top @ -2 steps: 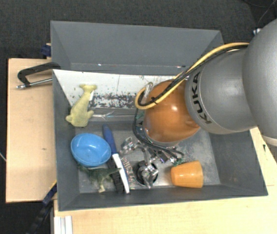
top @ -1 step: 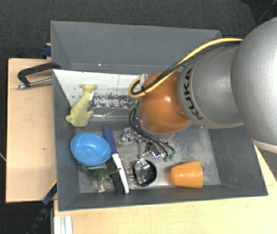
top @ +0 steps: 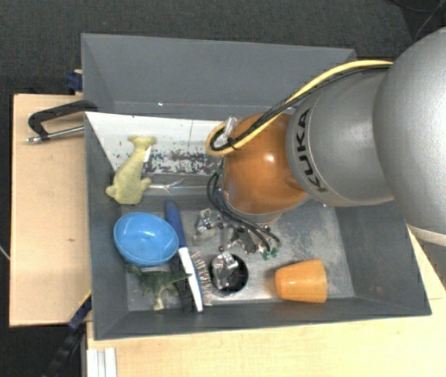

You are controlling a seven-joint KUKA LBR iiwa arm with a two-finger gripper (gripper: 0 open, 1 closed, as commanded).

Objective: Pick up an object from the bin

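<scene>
From where I stand, the arm (top: 364, 140) comes in from the right and its end effector (top: 235, 248) hangs low under the orange cover (top: 258, 171), near the middle of the grey bin (top: 207, 73). This looks like the approach step, with nothing lifted yet. I cannot tell whether the end effector is released or clenched, since the wrist hides it from above. Just below it, towards the front wall, lies a small round black and silver thing (top: 229, 275), touching or nearly touching a white-handled brush (top: 191, 277) on its left. An orange cup (top: 301, 281) lies on its side to the right, a little apart. A blue bowl (top: 146, 238), the blue end of the brush's handle and a yellow plush toy (top: 131, 177) sit further left. The next move, I judge, calls for a short, careful descent onto one thing without catching the brush. The bin's floor is bare scuffed metal, likely slippery, with sloping walls, and dark carpet (top: 207, 6) lies beyond.
</scene>
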